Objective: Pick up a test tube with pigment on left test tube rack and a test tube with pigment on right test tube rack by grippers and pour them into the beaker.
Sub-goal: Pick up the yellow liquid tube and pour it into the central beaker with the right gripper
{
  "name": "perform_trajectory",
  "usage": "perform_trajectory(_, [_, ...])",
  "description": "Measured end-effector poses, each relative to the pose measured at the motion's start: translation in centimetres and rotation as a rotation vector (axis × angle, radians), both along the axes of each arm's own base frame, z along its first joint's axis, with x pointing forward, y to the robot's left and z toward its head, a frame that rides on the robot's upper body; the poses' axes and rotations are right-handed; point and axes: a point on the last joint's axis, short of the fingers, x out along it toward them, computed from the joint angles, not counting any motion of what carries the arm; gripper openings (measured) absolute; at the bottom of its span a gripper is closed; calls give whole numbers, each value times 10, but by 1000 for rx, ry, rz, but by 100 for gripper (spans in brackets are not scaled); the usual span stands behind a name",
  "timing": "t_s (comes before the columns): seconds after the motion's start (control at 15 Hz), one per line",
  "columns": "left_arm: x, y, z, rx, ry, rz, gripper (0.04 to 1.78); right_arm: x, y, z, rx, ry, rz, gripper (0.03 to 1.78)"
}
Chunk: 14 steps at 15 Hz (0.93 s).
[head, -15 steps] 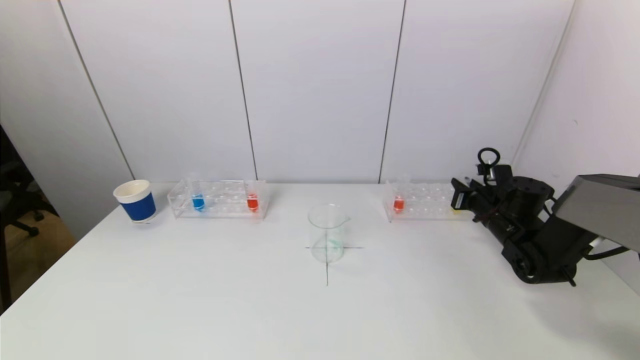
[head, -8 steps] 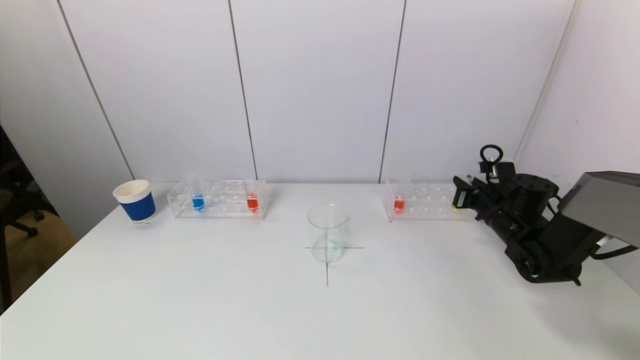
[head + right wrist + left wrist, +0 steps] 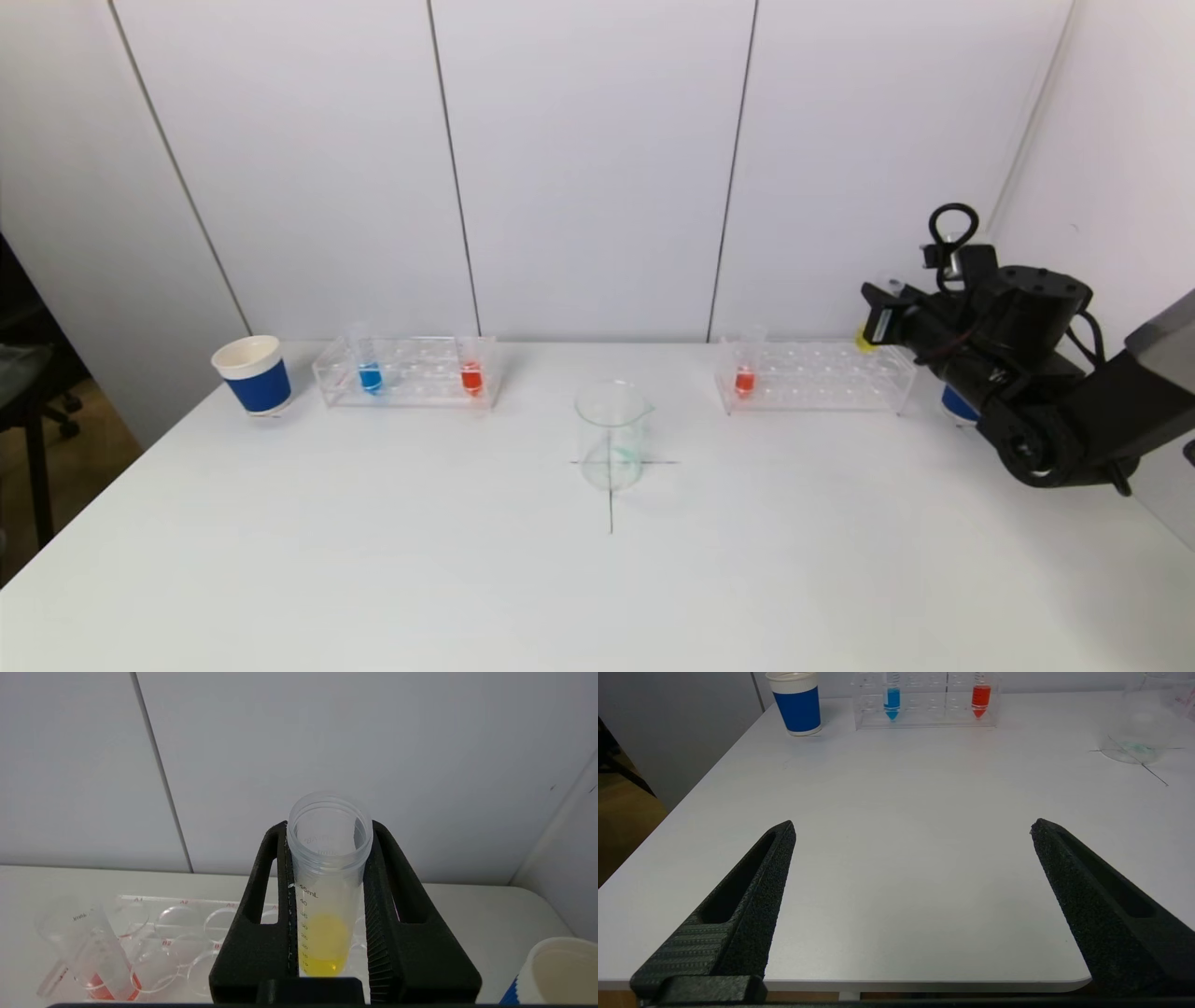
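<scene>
Right gripper (image 3: 327, 896) pinches the yellow tube (image 3: 326, 882) clear of the rack (image 3: 812, 378); left gripper (image 3: 913, 828) spread. Risk: tilting spills pigment before the beaker (image 3: 611, 434).

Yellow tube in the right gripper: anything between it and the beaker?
Nothing visible blocks it. The right gripper holds the yellow tube above the right rack's far-right end. Toward the beaker that rack's red tube stands lower than the gripper; beyond it, bare table.
</scene>
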Motion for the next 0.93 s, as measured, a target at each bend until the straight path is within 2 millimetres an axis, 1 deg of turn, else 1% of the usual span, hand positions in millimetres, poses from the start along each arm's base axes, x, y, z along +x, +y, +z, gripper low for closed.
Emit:
perform_trajectory(0.27, [0, 0, 0, 0, 0, 0, 176, -8, 0, 55, -1, -38, 9, 46])
perform_trajectory(0.53, [0, 0, 0, 0, 0, 0, 176, -32, 7, 118, -38, -34, 98, 46])
perform_trajectory(0.67, [0, 0, 0, 0, 0, 0, 176, -45, 18, 144, -81, -29, 177, 46])
perform_trajectory(0.73, [0, 0, 0, 0, 0, 0, 176, -50, 26, 154, -110, -51, 204, 46])
perform_trajectory(0.93, [0, 0, 0, 0, 0, 0, 176, -66, 54, 171, -197, -114, 283, 46])
